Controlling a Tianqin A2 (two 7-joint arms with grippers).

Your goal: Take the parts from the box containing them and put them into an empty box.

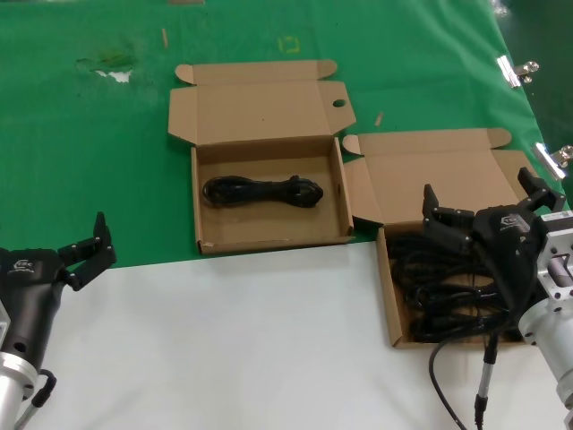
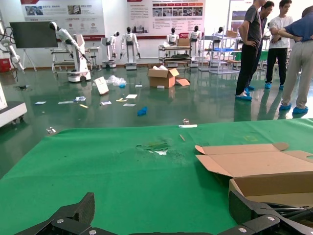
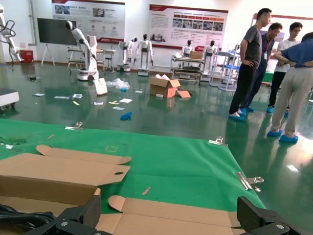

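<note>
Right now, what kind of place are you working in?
Probably a robotics lab or demo hall. White humanoid robots stand along the far wall under display posters, people in blue shoe covers watch nearby, and the green table holds two cardboard boxes.

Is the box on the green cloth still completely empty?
No. In the head view, one bundled black cable already lies inside the box on the green cloth, left of the cable-filled box.

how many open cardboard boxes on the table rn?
2. One shallow brown cardboard box sits centre on the green cloth, holding one black cable bundle. The other cardboard box sits right, under the right gripper, full of cables.
</note>
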